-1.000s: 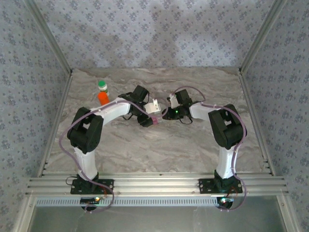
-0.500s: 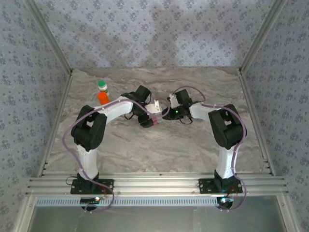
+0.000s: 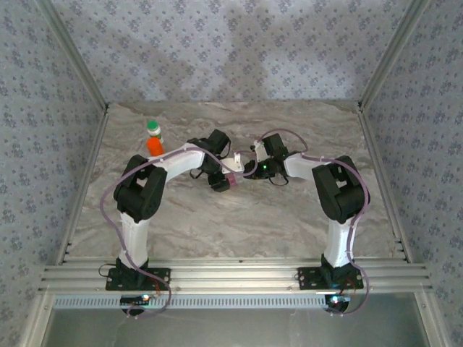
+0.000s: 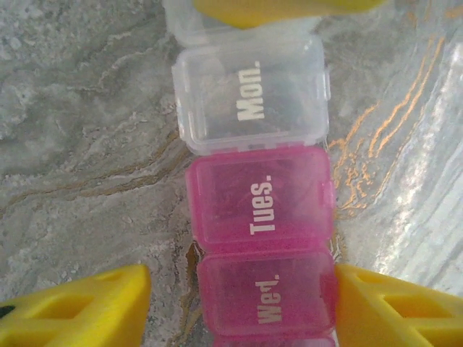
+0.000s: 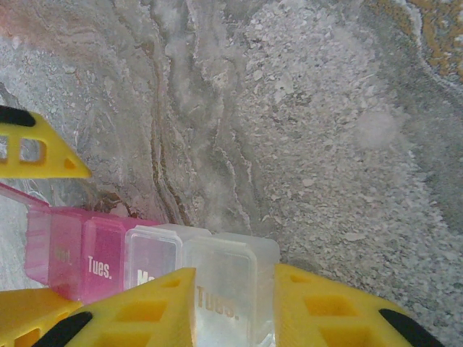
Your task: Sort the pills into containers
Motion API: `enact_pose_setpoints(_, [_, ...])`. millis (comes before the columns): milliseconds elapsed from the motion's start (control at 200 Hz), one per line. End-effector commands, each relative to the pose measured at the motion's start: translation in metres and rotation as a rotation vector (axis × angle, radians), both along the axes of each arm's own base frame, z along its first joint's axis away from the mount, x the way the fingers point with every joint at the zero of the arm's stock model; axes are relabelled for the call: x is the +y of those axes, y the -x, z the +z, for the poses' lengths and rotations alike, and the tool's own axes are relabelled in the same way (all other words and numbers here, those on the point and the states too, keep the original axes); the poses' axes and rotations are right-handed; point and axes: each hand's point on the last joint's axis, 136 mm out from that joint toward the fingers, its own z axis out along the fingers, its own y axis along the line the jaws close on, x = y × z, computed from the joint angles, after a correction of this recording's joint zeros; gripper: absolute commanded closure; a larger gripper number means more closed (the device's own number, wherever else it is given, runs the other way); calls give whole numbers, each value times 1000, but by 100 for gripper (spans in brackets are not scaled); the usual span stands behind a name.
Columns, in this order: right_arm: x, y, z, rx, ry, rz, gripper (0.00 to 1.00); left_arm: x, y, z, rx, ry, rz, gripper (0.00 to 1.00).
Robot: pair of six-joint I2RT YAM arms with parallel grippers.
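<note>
The left pincer stands apart, its yellow fingers straddling the small flat strip-shaped pill box of clear and pink plastic. The pink cell marked "Wed." lies between them; one finger sits right at that cell's edge, while a strip of bare surface shows between the other finger and the box, so nothing is clamped here. Outward from this pincer along the strip comes the pink "Tues." cell, then the clear "Mon." cell; just past that, a yellow finger of the other arm crosses the strip's far end.

The right pincer is clamped on the clear end of the pill box, a yellow finger pressed to each side of a clear cell. The rest of the strip runs away to one side of it, clear cells first, then pink; the left pincer's fingers stand there at the pink end.

From above, the two pincers meet almost tip to tip over the box, which lies flat on the grey marbled counter. A white bottle with a green cap and an orange bottle stand upright well apart from the left pincer, beyond its arm on the outer side.
</note>
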Motion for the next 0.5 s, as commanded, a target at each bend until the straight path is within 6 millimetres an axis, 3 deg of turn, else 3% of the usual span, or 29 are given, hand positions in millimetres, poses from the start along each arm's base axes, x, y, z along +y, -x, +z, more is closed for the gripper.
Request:
enact_pose_setpoints(0, [-34,43,-61,205,179,-35,69,-3,11,2,64,-7,-39,42])
enact_pose_setpoints(125, [-39,43,-67,212,217,-48,69,-1,14,0,116,-9,-34,43])
enact_pose_setpoints(220, [-42,44,-71,222,238,-51,70,-1,14,2,175,13,-8,53])
enact_pose_setpoints(295, [-45,43,-71,210,262,-55,70,0,14,7,223,41,15,56])
enact_pose_setpoints(495, [-45,43,-71,202,289,-39,71,3,-6,19,232,112,107,56])
